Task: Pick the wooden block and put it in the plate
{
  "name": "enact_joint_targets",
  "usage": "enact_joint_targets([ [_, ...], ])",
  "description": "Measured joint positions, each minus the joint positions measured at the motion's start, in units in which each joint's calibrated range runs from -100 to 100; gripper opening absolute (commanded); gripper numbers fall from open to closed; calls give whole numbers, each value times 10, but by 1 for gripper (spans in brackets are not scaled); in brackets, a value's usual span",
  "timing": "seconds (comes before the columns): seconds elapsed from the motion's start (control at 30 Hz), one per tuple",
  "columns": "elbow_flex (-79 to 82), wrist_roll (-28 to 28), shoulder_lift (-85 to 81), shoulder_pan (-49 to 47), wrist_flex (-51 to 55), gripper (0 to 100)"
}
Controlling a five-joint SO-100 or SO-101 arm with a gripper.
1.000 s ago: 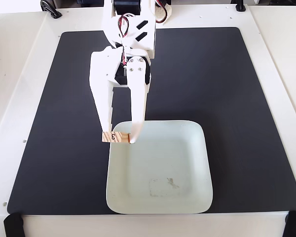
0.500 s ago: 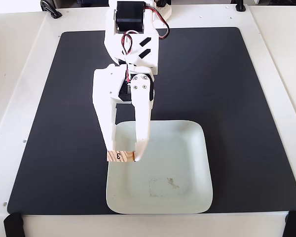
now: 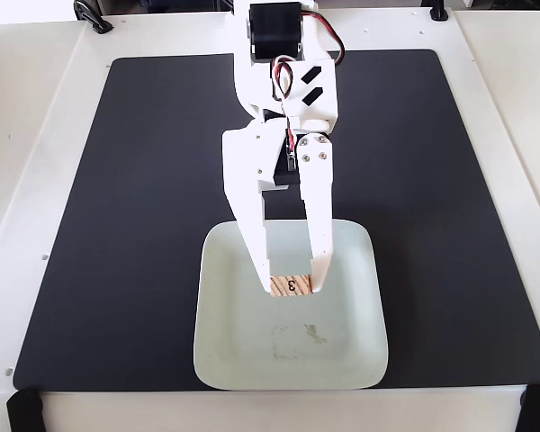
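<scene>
Fixed view, looking down from above: we see the white SO-100-type arm reaching toward the camera over a black mat (image 3: 90,225) on a white table (image 3: 18,108). The gripper (image 3: 292,284) has its two long white fingers pressed onto the wooden block (image 3: 291,285), one finger on each short side, so the block's long axis runs left-right across the view, i.e. spanning the gap betw. the fingers. The end w/ the "3" faces us. So: pinching the block, not spread.

The block sits over the plate (image 3: 355,333), roughly above the middle of its upper half as the view shows it, well inside the raised rim on all sides. Whether the block touches the plate's flat floor or hangs a bit above it we can't tell from this angle; a top-down view gives little on height, and no clear shadow separates them.

The relation that matters now: the block is directly betw. the fingertips and the plate's floor lies straight below it, w/ rim clear left, right and behind. We judge the carry is approx. done, and what remains is a short descent (if any) and spreading the fingers. Since the block lies crosswise, opening should free it w/o dragging. Risk: a drop from height could bounce or tip it, though the rim should contain it.
</scene>
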Motion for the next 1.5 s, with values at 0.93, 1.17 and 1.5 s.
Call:
enact_joint_targets([
  [0.93,88,0,-54,19,0,1],
  [1.17,129,0,-101,18,0,1],
  [1.5,134,0,-105,20,0,13],
])
